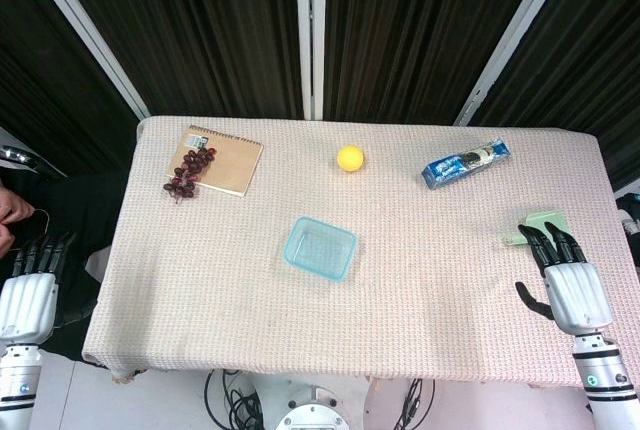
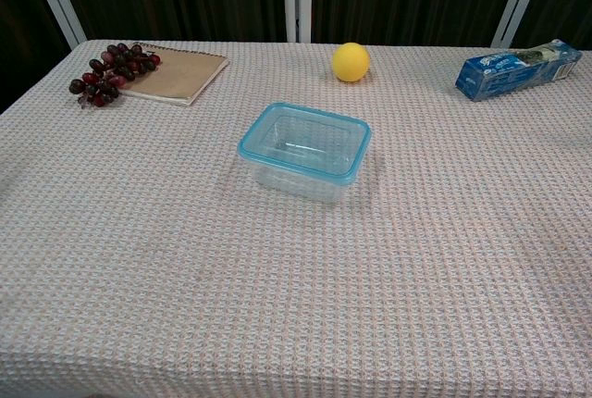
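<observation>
My right hand hovers over the table's right edge, open, fingers straight and pointing away from me, fingertips just short of a small pale green object. My left hand hangs off the table's left side, open and holding nothing. A clear blue-rimmed plastic container sits empty mid-table. Beyond it lies a yellow ball-like fruit. A blue snack packet lies at the far right. Dark red grapes rest partly on a brown spiral notebook at far left. Neither hand appears in the chest view.
A pinkish woven cloth covers the table. Dark curtains with white frame bars stand behind it. A person's hand shows at the left edge, off the table.
</observation>
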Robot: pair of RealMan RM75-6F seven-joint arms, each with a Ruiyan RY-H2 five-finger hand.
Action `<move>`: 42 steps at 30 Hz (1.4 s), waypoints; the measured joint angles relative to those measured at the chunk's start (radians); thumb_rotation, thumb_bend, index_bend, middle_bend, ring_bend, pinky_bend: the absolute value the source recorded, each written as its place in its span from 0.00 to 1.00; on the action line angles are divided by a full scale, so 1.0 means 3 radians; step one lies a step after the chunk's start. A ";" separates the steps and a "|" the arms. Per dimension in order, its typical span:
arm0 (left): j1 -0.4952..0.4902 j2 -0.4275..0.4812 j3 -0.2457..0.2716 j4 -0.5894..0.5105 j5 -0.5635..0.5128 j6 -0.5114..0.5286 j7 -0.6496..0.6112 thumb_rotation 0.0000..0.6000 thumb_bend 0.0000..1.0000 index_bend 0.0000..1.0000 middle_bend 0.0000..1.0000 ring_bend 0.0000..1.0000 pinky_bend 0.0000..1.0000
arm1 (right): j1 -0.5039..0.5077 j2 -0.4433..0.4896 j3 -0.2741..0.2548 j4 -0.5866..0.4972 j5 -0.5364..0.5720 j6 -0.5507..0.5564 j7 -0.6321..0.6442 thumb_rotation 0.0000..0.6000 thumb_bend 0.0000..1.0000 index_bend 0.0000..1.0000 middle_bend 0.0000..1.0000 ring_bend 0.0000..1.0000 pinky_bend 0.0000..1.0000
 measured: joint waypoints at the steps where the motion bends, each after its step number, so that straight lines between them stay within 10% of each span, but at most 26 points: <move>1: 0.0002 -0.0004 -0.0019 -0.0001 -0.0002 -0.0022 0.0010 1.00 0.00 0.07 0.07 0.00 0.00 | 0.0003 -0.0005 0.0007 0.0005 0.0006 -0.0014 0.0001 1.00 0.24 0.06 0.14 0.02 0.12; 13: -0.0177 0.0062 -0.0185 -0.0068 0.0131 -0.0461 0.0121 1.00 0.00 0.07 0.07 0.00 0.01 | 0.0037 -0.0051 0.0085 0.0086 -0.0050 -0.0092 0.0116 1.00 0.23 0.06 0.14 0.02 0.12; 25: -0.1370 0.0124 -0.0518 -0.0080 0.0222 -0.2284 0.0061 1.00 0.00 0.00 0.00 0.00 0.01 | 0.0137 -0.0079 0.0128 0.0059 -0.0248 -0.0162 0.0111 1.00 0.23 0.06 0.14 0.02 0.12; 32: -0.2344 -0.0275 -0.0787 0.0184 -0.0199 -0.3413 0.0241 1.00 0.00 0.00 0.00 0.00 0.01 | 0.0120 -0.0067 0.0128 -0.0002 -0.0278 -0.0142 0.0079 1.00 0.23 0.06 0.14 0.02 0.12; 42: -0.3055 -0.0763 -0.0767 0.0619 -0.1159 -0.3799 0.0697 1.00 0.00 0.00 0.00 0.00 0.02 | 0.0065 -0.0037 0.0109 0.0004 -0.0312 -0.0092 0.0143 1.00 0.23 0.06 0.15 0.02 0.12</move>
